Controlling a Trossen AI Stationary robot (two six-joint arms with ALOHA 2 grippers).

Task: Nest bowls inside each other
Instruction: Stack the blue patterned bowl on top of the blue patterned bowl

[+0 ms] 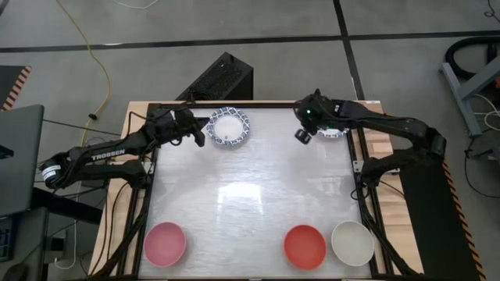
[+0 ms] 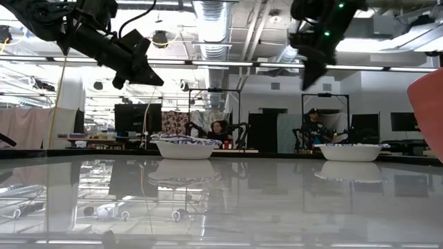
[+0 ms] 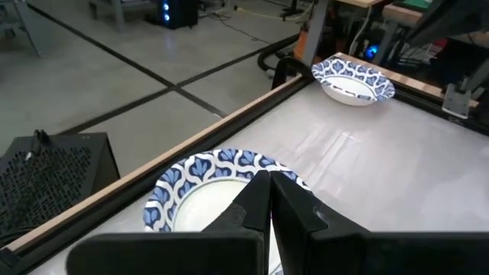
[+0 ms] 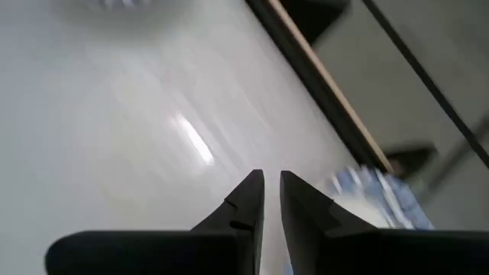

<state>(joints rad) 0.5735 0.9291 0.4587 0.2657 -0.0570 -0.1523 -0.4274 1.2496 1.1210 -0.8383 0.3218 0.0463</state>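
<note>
Left gripper [image 1: 197, 133]: you have it raised above the desk [image 1: 250, 203] near the far edge, fingers pressed together and holding nothing.
Blue-patterned bowl by the left gripper [image 1: 230, 128]: it sits on the desk just to the right of your left gripper, upright, not touched by it; in the left wrist view the closed fingertips [image 3: 269, 183] point at its scalloped rim.
Right gripper [image 1: 301, 134]: you have it lifted off the desk near the far right corner, fingers a narrow slit apart, nothing between them.
Blue-patterned bowl by the right gripper [image 1: 331, 129]: it rests just to the right of your right gripper, partly hidden under the arm; in the low view it stands on the desk below the raised gripper, clear of it. Whether it is one bowl or several stacked, you cannot tell.
Pink bowl [image 1: 165, 243]: well apart from your left gripper, at the near left edge of the desk.
Red bowl [image 1: 305, 245]: well apart from your right gripper, at the near edge.
Plain white bowl [image 1: 352, 242]: just right of the red bowl, almost touching it.
</note>
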